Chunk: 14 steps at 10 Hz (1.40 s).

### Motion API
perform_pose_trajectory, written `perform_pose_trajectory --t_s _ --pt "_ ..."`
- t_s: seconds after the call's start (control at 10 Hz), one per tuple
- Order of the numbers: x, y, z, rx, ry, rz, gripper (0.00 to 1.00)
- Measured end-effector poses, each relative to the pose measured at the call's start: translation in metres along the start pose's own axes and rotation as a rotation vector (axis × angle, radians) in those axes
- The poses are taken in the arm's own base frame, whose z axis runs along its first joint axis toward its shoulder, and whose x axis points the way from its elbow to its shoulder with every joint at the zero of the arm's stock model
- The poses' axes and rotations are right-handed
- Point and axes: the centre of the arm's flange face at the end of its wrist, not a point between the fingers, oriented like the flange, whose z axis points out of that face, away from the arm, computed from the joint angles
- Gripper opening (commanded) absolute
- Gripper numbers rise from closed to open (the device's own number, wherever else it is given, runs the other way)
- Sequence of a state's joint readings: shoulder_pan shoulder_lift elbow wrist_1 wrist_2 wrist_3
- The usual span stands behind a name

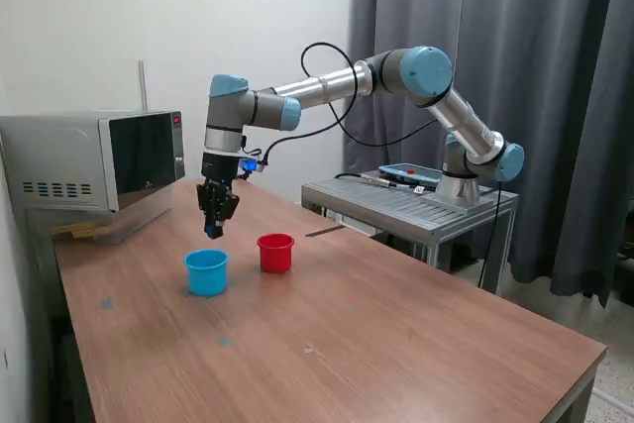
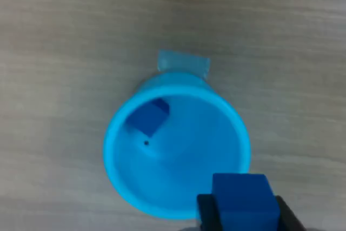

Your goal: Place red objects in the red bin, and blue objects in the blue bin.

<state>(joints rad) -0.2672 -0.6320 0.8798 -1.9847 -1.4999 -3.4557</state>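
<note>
The gripper (image 2: 241,216) is clamped on a dark blue cube (image 2: 240,197), jaws pressing its two side faces. In the wrist view the blue bin (image 2: 216,133) sits below, its mouth open toward about 11 o'clock from the held cube, which hangs over the rim's near edge, not over the centre. A second dark blue cube (image 2: 149,117) already lies inside, against the far wall. On the worktop (image 1: 396,344), the red bin (image 1: 275,253) stands just beside the blue bin, at its 3 o'clock in the exterior view.
</note>
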Motion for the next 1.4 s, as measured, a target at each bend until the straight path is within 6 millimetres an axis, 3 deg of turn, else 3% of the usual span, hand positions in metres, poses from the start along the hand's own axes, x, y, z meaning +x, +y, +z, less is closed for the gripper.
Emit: perform_pose_trajectory --t_s 0.5,1.4 --pt "-0.014 -0.010 0.015 0.019 0.011 0.031 0.00" --pt "-0.016 -0.007 0.030 -0.014 0.008 0.050 0.00"
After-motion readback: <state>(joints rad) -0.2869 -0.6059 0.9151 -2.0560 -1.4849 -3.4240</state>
